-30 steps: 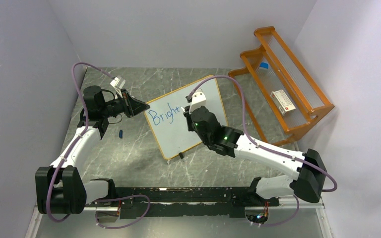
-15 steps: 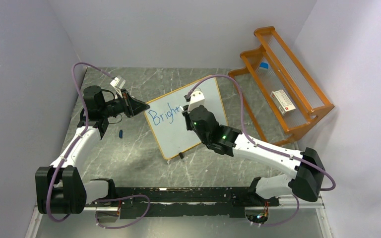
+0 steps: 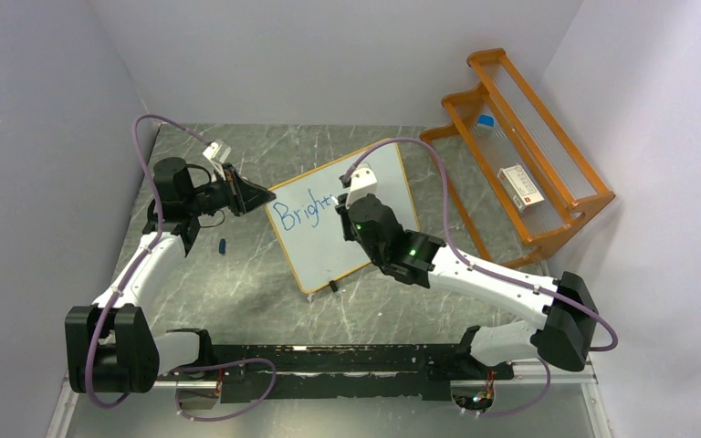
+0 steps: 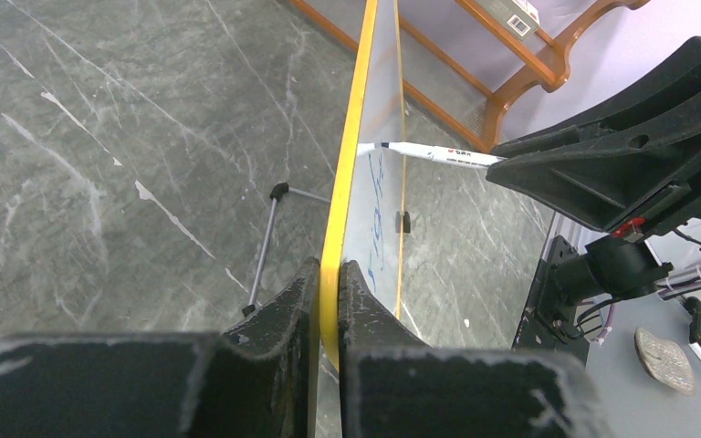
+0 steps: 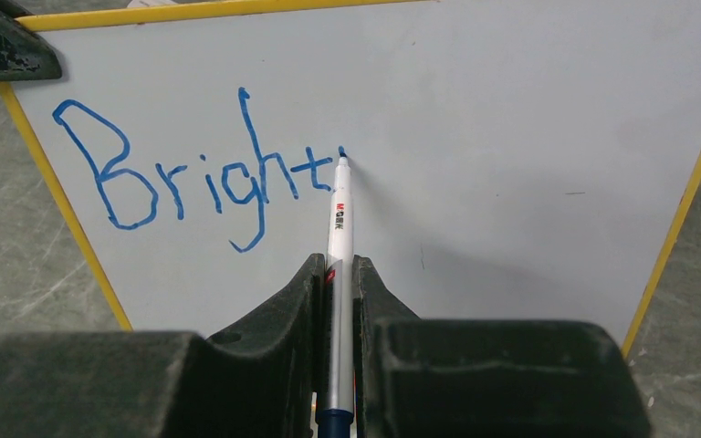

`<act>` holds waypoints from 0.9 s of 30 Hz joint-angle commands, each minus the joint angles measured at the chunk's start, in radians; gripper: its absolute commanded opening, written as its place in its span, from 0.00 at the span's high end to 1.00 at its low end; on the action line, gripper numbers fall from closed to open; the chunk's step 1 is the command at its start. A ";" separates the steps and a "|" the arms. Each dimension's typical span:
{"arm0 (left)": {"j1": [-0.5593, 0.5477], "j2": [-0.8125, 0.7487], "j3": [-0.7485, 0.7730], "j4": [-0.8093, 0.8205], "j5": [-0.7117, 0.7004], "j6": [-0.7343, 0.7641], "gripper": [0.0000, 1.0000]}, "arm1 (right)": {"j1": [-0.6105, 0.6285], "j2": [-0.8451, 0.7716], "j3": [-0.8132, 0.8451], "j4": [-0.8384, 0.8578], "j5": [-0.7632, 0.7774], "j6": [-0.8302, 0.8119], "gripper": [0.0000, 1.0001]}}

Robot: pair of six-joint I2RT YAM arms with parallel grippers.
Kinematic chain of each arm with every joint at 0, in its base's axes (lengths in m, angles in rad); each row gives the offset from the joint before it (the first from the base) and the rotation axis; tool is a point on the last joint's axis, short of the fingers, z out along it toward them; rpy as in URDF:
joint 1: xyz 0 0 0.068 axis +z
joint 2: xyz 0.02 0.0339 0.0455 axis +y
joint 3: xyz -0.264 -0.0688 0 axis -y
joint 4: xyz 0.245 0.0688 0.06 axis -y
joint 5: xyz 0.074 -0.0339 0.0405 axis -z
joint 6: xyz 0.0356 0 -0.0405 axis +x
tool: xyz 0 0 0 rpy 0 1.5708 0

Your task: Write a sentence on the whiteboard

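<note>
Grey marble desk (image 3: 256,274) holds a propped whiteboard (image 3: 324,251), likely light, stiff and tippy, best gripped by its frame (image 4: 348,164), where the left claw (image 4: 329,270) clamps shut; the right claw (image 5: 336,274) pinches a marker (image 5: 338,214) touching the board beside blue lettering (image 5: 183,178).

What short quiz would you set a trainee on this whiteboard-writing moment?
1. True or false: the left jaws are shut on the whiteboard frame's edge.
2. Where is the marker tip? A) just after the "t"; B) on the "B"; C) off the board.
3. Fill in: the blue lettering reads "____".
Key: 1 true; 2 A; 3 Bright.
</note>
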 commanded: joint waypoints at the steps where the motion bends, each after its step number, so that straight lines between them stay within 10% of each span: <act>1: -0.025 0.037 -0.023 -0.115 -0.039 0.061 0.95 | -0.007 -0.023 -0.017 -0.034 0.011 0.024 1.00; 27: -0.024 0.036 -0.024 -0.120 -0.041 0.063 0.95 | -0.003 -0.064 -0.026 -0.026 -0.008 0.032 1.00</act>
